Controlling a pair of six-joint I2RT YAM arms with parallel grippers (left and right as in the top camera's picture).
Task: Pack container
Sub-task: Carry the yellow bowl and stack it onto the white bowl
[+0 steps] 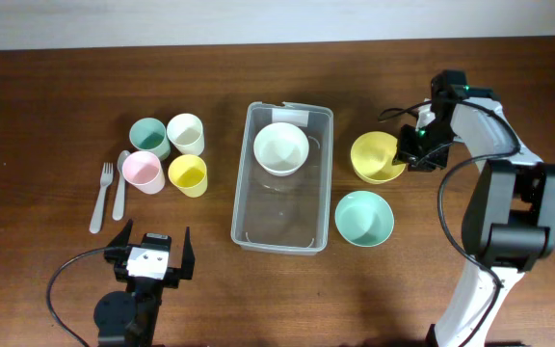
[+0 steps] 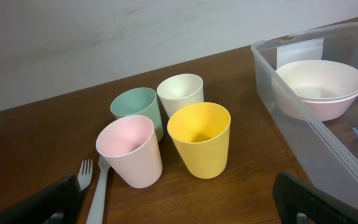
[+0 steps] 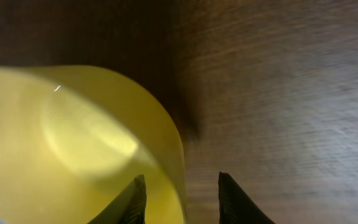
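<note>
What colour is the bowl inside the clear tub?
Off-white; the bowl shows best in the left wrist view.

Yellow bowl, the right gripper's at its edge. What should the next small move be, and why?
Probably close the right gripper on the yellow bowl at its rim. The wrist view shows its fingers straddling that rim, one over the inside, one outside, jaws open. The bowl sits on the table beside the container, which holds only a white bowl.

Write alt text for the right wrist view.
A yellow bowl fills the left half of the frame, its rim standing between the two dark fingers at the bottom edge, one inside the bowl and one outside, not yet closed on it. Dark brown wooden table fills the right half.
</note>
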